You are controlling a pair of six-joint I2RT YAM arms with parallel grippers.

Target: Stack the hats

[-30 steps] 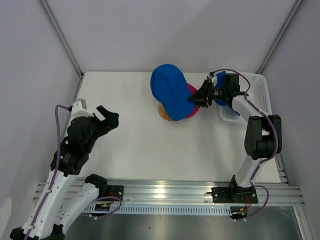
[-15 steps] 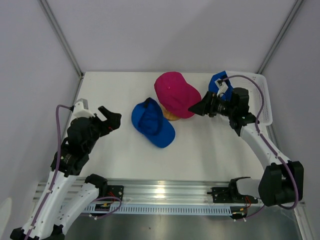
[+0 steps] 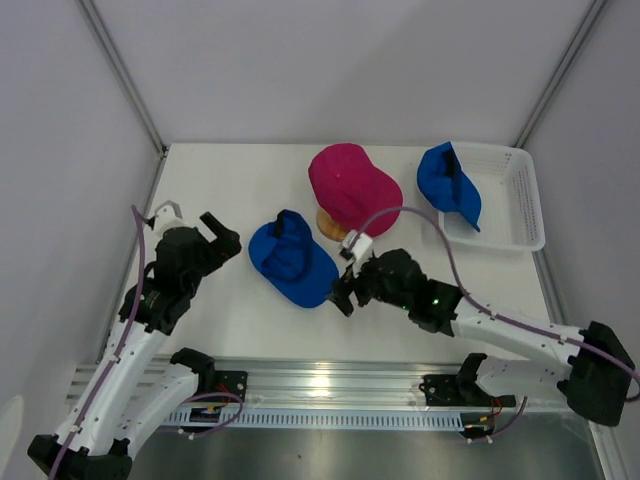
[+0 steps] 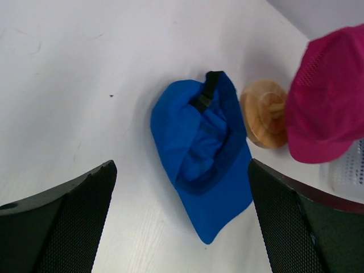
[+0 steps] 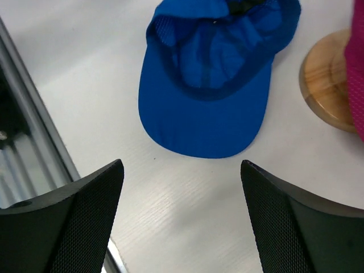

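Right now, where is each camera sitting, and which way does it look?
Top camera: up high behind the arms, looking down on the table; both arms show, left claw and right claw open.
Left wrist camera: on the left arm, looking down at the upturned blue cap, wooden stand and pink cap; its black fingers frame the bottom.
Right wrist camera: on the right arm, looking down at the same cap's brim; its fingers show too.
Shared: both wrist views see that cap and the stand.

Robotics lab test cell. Evidence: plain pale-grey panel walls (image 3: pixel 350 60), grey metal corner struts (image 3: pixel 120 72), white worktop (image 3: pixel 240 180), ribbed aluminium rail (image 3: pixel 330 385) along near edge, white-and-black left arm (image 3: pixel 120 350) and right arm (image 3: pixel 510 328) bolted there.
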